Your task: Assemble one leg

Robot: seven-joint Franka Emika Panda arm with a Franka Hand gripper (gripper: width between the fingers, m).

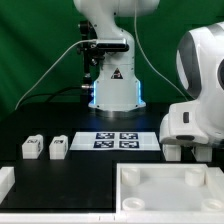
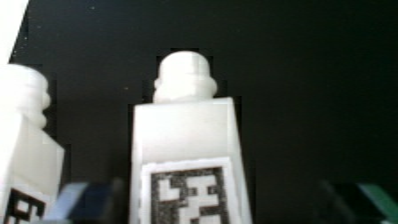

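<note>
Now the claw (image 2: 217, 200) gapes wide, one tagged leg (image 2: 183, 140) between its fingers (image 2: 86, 200)

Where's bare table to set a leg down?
Free: the black patch bounded by the two legs, the marker board and the large white board. Also behind the legs, toward the robot base. Crowded at the exterior view's right, under the arm.
</note>
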